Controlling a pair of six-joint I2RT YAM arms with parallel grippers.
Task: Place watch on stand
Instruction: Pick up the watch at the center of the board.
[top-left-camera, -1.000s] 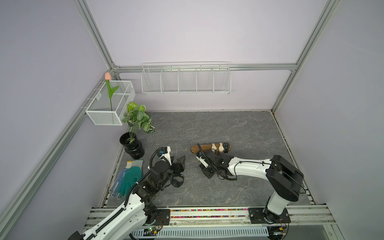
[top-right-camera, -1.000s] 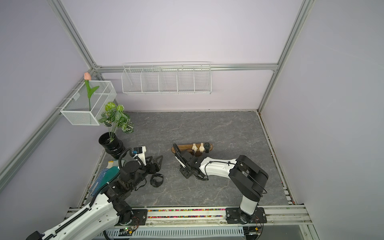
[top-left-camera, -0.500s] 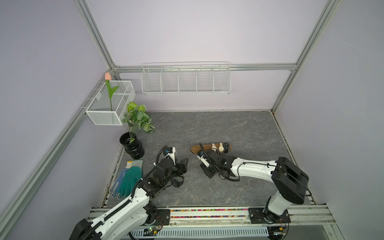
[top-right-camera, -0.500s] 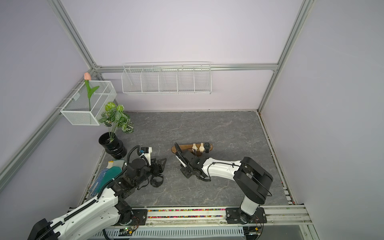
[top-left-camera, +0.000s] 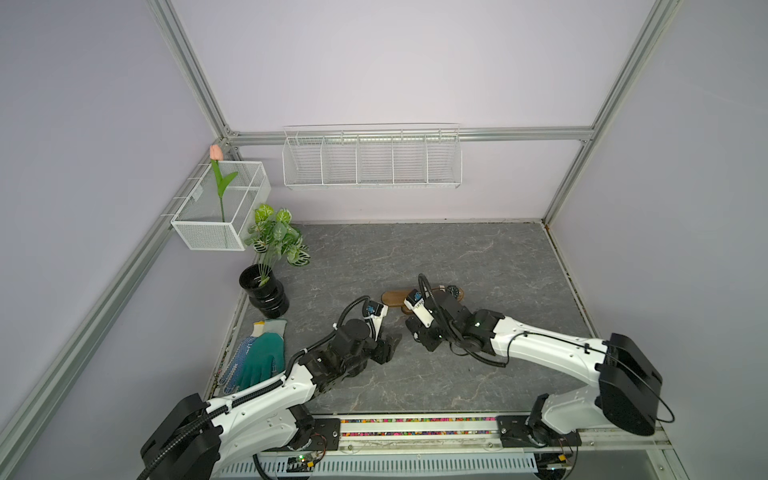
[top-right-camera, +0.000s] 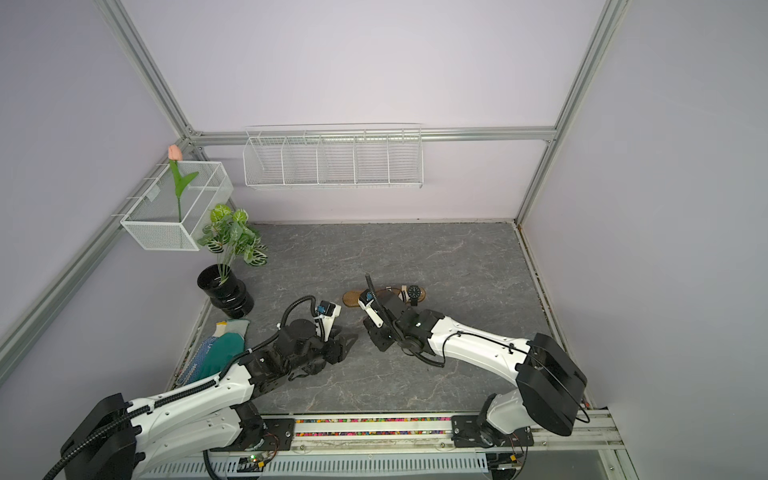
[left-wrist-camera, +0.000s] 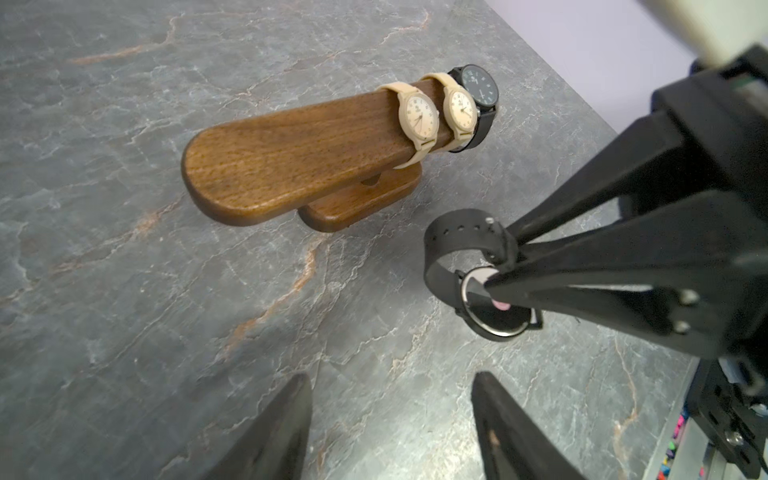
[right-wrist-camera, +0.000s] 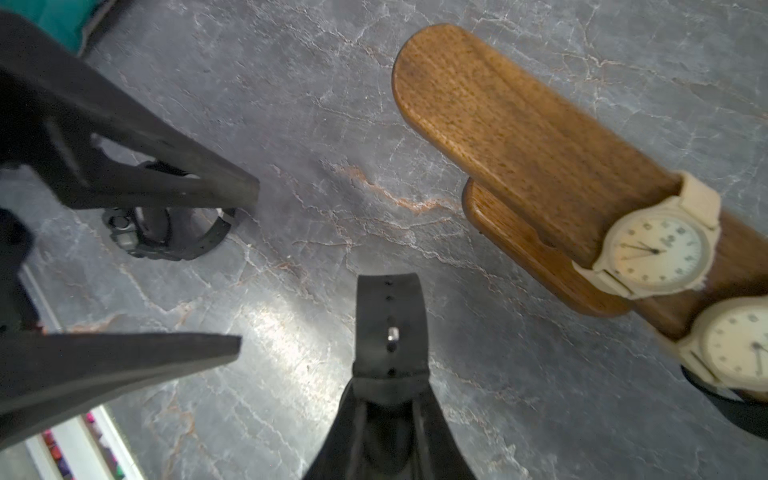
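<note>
— If we begin at the left side, what is the left gripper (left-wrist-camera: 390, 382) doing?

— Its fingers stand apart and nothing is between them. It hovers low over the table (left-wrist-camera: 124, 291). Just beside one finger, a dark chunky watch (right-wrist-camera: 166, 237) lies on the stone surface, and nobody grips it.

— And more to the right?

— The right gripper (left-wrist-camera: 500, 266) is closed on the strap of a black watch (left-wrist-camera: 457, 226), close to the buckle. The band is fastened into a loop, and the case hangs below the fingertips. The watch seems lifted a little from the table, but I cannot say this for sure.

— Where is this watch compared to the stand (left-wrist-camera: 299, 166)?

— It is near the stand, on its near side, but apart from it. The loop does not touch the wooden bar.

— So how much of the work is done?

— On the right part of the bar already sit two beige watches (left-wrist-camera: 417, 116) and, at the right end, one black-faced watch (left-wrist-camera: 480, 85). The left part of the bar is bare. I judge that the picking of the black watch is finished. What is left is to bring its loop to the free left end, slide it onto the bar, and let go. The chunky watch probably waits for its turn after that.
</note>
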